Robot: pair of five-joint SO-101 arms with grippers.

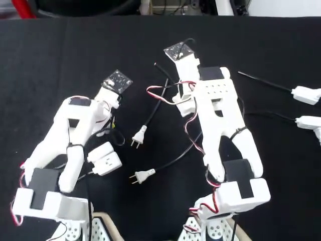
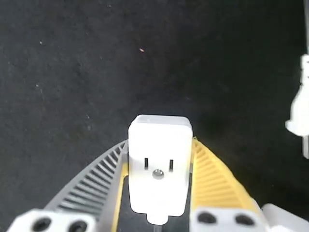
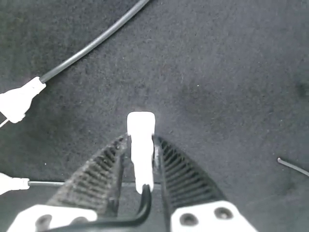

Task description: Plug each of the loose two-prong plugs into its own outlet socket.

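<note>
White socket block point(image 2: 159, 164) sits pinched in my left gripper point(image 2: 160, 145); my right gripper point(image 3: 141, 140) clamps a plug point(image 3: 140, 124). Mating is the step in hand, I judge: next, square its prongs to the slots point(image 2: 146, 164). Loose plugs point(image 1: 139, 135) wait at the high view's centre.

Plugs point(image 1: 139, 136) and cords point(image 1: 157, 105) clutter the middle toward 6 o'clock — tight passage. Cloth point(image 1: 50, 60) at 10 o'clock gives room; sockets point(image 1: 306, 94) block 3 o'clock.

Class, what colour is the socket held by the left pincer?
White socket, seen best in the left wrist view.
</note>
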